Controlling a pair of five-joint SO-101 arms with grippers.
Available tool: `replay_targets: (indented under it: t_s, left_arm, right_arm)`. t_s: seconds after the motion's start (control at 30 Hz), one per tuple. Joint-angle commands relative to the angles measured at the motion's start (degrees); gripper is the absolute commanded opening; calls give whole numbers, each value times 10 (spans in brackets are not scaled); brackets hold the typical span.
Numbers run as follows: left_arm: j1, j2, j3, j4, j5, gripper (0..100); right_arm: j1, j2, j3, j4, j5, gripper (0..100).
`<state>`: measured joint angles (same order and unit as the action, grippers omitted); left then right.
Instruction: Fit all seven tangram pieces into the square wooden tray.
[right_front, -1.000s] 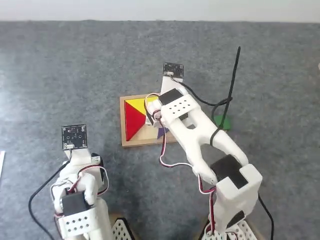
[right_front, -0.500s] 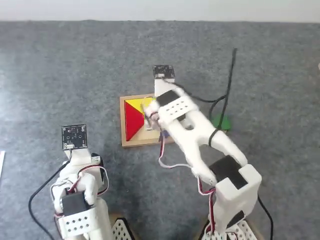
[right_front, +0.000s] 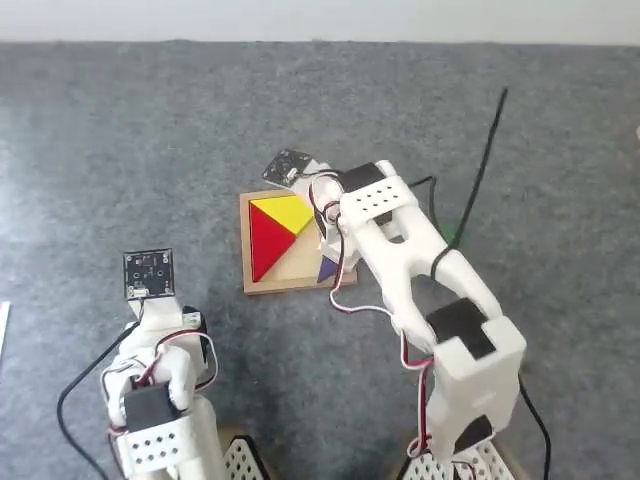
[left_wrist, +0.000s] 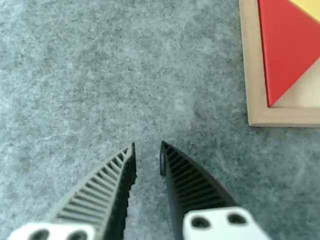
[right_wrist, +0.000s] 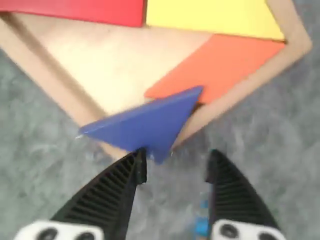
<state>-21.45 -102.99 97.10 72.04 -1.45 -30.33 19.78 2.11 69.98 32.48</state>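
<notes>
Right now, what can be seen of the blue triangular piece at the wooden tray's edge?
The blue triangular tangram piece is flat, smooth and evenly coloured. It is not seated: it lies across the rim of the square wooden tray, one corner reaching the flat orange piece inside. Another corner hangs over the grey carpet, between the open fingers of the right gripper; contact cannot be told.

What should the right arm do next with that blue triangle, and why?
Probably close the right gripper on the blue triangle and lift it slightly. The triangle lies across the rim of the tray, one corner over the orange piece, not flat on the bare wood, and the gripper is open at its near corner.
</notes>
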Motion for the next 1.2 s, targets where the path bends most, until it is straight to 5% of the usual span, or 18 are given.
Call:
replay_targets:
  t_s: [0.0, 0.27, 0.57, 0.73, 0.93, 1.17]
  left_arm:
    - [-4, -11, -7, 2, -1, 80]
    - [-4, -11, -7, 2, -1, 80]
    - [-4, -11, -7, 2, -1, 80]
    - [-4, -11, -7, 2, -1, 80]
    - [-4, -11, -7, 2, -1, 80]
    - [-4, -11, -7, 2, -1, 80]
  right_arm:
    - [4, 10, -6, -29, 34, 132]
    - [-28, 15, -6, -20, 32, 133]
    - [-19, 16, -91, 116, -103, 131]
    - [12, 16, -152, 124, -120, 131]
    - [-36, 15, -156, 127, -140, 131]
    - [120, -107, -151, 203, -76, 129]
